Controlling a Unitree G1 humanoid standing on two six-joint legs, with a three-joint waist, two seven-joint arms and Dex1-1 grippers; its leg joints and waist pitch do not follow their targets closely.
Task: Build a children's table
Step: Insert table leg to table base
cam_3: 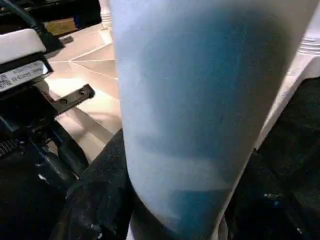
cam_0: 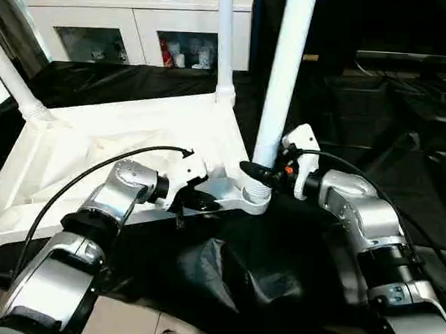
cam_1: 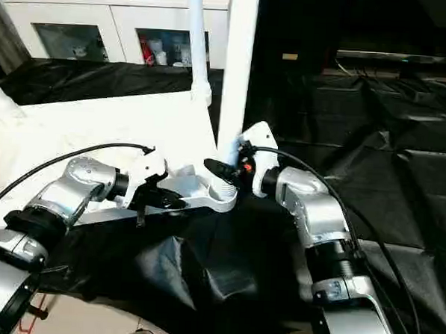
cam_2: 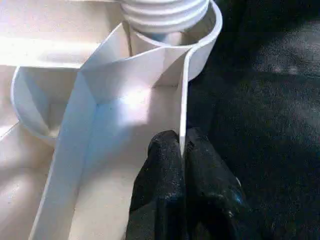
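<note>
Leg [cam_0: 284, 73] — top cut off — clasped by right gripper [cam_0: 261, 173]; left gripper [cam_2: 183, 150] pinches tabletop rim [cam_2: 183, 100].

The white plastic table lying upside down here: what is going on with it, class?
A two-armed robot is assembling it. The white plastic table top lies underside up on black sheeting. The left gripper pinches the top's thin side wall beside the near corner socket. The right gripper is closed around a long white tube leg standing in that socket. Two more legs already stand in other corners.
</note>
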